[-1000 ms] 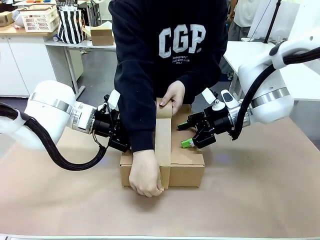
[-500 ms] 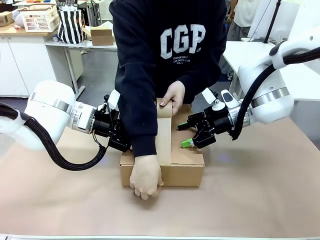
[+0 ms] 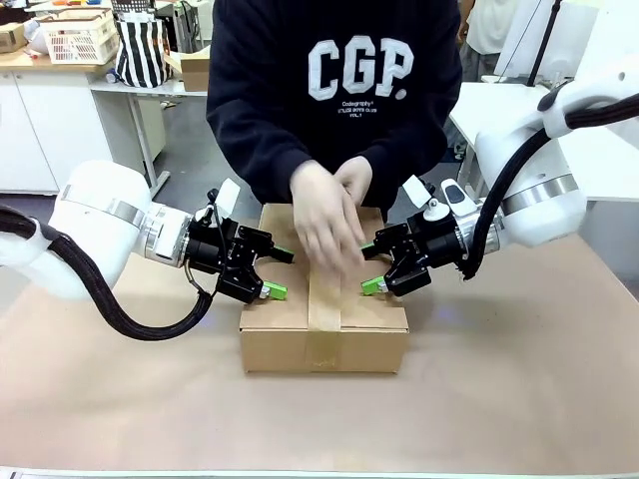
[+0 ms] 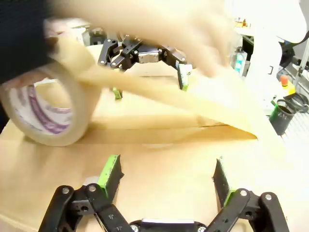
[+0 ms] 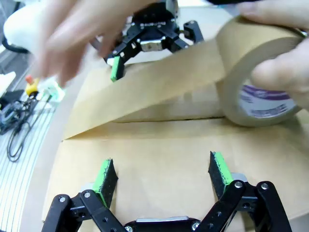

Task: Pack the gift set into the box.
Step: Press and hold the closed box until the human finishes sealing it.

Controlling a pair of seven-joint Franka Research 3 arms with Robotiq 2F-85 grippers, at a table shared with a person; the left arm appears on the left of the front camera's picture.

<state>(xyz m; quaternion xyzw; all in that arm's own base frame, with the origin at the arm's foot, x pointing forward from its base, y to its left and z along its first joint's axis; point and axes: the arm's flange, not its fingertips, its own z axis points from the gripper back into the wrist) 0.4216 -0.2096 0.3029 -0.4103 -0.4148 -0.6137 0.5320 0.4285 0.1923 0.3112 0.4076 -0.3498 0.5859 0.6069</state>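
Observation:
The box (image 3: 369, 344) stands shut at the table's middle, so the gift set is hidden. A brown tape strip (image 3: 321, 299) runs along its top seam and down the front. The person's hands (image 3: 324, 225) are over the far half of the top, blurred. One holds a tape roll (image 4: 48, 113) (image 5: 256, 82), from which the strip (image 4: 169, 99) (image 5: 154, 92) stretches to the near edge. My left gripper (image 3: 276, 273) (image 4: 165, 176) is open at the left top flap. My right gripper (image 3: 370, 267) (image 5: 161, 174) is open at the right flap. Neither holds anything.
Brown paper (image 3: 519, 399) covers the table around the box. Behind the person stand a side table with a small carton (image 3: 195, 68), a striped bag (image 3: 140, 45) and a white basket (image 3: 78, 35). A second white table (image 3: 474, 105) stands at the back right.
The person's hand left the box's front face and rose to the top. The arm no longer hides my left gripper. The tape now lies down the front. Both arms stayed put.

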